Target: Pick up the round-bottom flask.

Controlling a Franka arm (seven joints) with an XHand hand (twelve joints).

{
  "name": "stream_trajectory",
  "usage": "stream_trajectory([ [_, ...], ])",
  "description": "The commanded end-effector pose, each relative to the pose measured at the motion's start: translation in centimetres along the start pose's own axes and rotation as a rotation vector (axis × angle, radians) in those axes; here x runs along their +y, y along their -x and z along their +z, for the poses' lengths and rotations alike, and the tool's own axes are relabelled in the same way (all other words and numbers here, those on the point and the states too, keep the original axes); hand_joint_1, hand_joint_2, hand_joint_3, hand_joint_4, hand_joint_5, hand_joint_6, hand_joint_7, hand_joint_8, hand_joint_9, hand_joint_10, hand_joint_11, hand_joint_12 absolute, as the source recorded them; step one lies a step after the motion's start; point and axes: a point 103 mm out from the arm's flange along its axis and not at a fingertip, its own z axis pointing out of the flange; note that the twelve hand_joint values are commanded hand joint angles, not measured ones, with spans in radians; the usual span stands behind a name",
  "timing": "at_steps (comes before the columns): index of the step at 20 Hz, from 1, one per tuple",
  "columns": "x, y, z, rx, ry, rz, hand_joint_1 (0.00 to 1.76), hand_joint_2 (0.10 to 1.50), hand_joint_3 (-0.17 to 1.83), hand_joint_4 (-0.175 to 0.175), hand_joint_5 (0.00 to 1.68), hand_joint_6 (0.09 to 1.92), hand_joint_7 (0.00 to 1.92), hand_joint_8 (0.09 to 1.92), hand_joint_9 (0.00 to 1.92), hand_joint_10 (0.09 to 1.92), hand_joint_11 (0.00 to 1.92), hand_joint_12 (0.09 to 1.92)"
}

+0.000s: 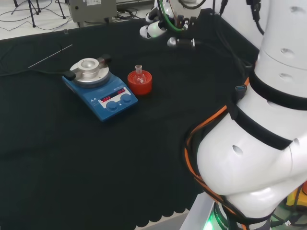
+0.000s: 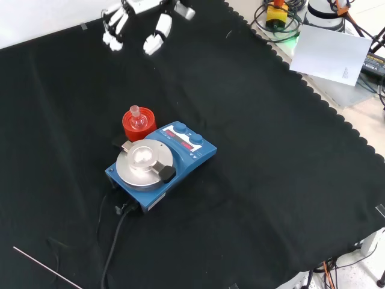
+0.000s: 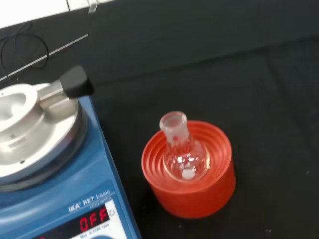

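Note:
A small clear round-bottom flask (image 3: 182,152) sits upright in a red ribbed ring stand (image 3: 189,167), neck up. In the head view the flask (image 1: 139,74) and its stand (image 1: 139,83) are just right of the blue hotplate. In the front view the flask (image 2: 138,118) stands behind the hotplate. The hand (image 2: 139,18) hovers high at the top of the front view, well away from the flask, fingers relaxed and spread, holding nothing. In the head view the hand (image 1: 156,28) is at the far edge of the cloth.
A blue hotplate stirrer (image 1: 100,88) with a round metal block (image 2: 143,162) stands next to the stand; its cable (image 2: 114,235) trails over the cloth. A thin rod (image 1: 50,55) lies far left in the head view. White arm links (image 1: 259,143) stand at the right.

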Motion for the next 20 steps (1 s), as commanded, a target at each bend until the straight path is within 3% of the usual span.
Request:
stream_trajectory([
  [1,3.6,1.5,5.7,0.057,-0.027,-0.031,0.69,0.83,0.49,-0.011,0.66,0.09,0.31,0.58,0.42,0.62,0.0,1.26],
  [15,5.1,2.2,9.7,0.067,-0.058,-0.026,0.7,0.76,0.52,-0.009,0.54,0.09,0.25,0.56,0.39,0.61,0.0,1.24],
  [20,5.2,3.4,9.9,0.081,-0.056,-0.027,0.73,0.74,0.52,-0.008,0.55,0.09,0.25,0.56,0.39,0.61,0.0,1.23],
])
